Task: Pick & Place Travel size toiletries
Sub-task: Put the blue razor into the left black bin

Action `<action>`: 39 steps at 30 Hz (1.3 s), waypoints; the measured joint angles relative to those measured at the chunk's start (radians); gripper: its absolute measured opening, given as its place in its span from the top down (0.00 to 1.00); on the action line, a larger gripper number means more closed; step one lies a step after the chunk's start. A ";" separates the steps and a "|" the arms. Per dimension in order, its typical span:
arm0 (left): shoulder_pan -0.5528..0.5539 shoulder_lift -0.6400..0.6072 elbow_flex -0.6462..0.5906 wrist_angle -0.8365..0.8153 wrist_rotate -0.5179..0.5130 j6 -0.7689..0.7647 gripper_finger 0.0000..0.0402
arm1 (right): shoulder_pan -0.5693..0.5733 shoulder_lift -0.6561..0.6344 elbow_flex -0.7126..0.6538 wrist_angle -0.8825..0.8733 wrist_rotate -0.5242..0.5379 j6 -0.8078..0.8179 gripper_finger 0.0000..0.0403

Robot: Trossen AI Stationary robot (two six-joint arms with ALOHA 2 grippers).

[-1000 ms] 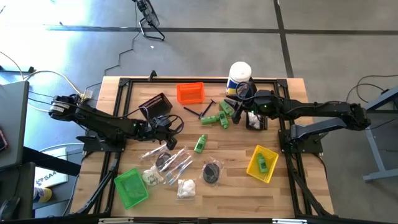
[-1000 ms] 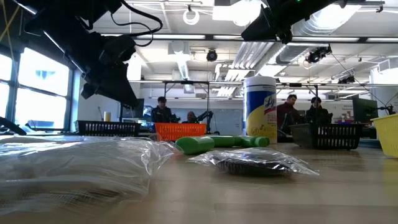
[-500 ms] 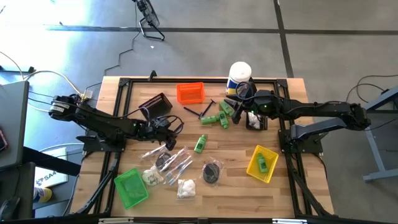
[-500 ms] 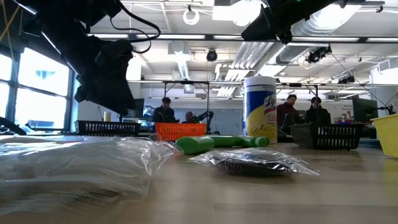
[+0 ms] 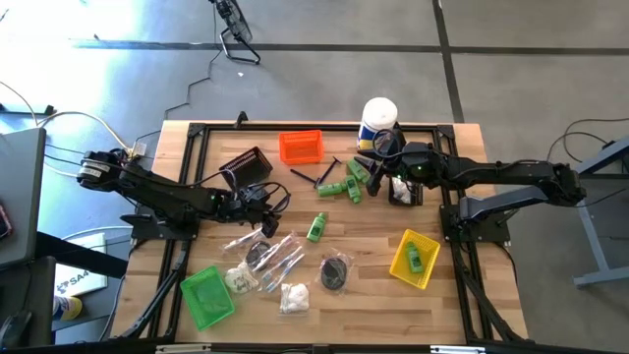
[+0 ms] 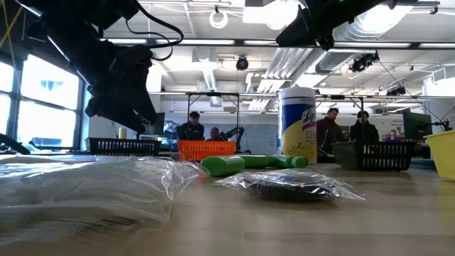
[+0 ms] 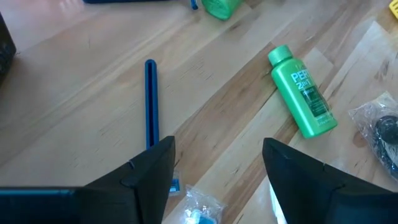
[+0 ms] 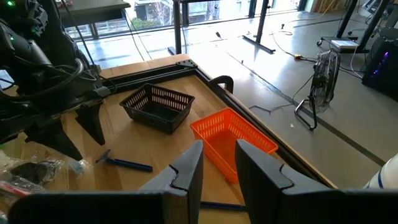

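Toiletries [image 5: 316, 227] scattered on wooden table [image 5: 452, 300]

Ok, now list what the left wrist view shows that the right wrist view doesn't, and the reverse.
Left wrist view only: a green bottle lying flat, and a dark bundle in clear wrap at the picture's edge. Right wrist view only: the orange basket. Both: the black basket, the wooden table and a blue stick lying on it by the open left claw.
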 joint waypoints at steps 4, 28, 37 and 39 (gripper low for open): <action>0.000 0.000 0.000 0.000 0.000 0.000 0.41 | 0.000 0.000 0.000 0.000 0.000 0.000 0.79; 0.000 0.088 0.001 0.036 -0.103 -0.053 0.41 | 0.000 0.000 0.000 -0.001 0.000 0.000 0.79; 0.001 0.244 0.000 0.112 -0.134 -0.102 0.41 | 0.000 0.000 0.000 0.000 0.000 0.000 0.79; 0.001 0.269 0.000 0.120 -0.134 -0.111 0.41 | 0.000 0.000 0.000 0.000 0.000 0.000 0.79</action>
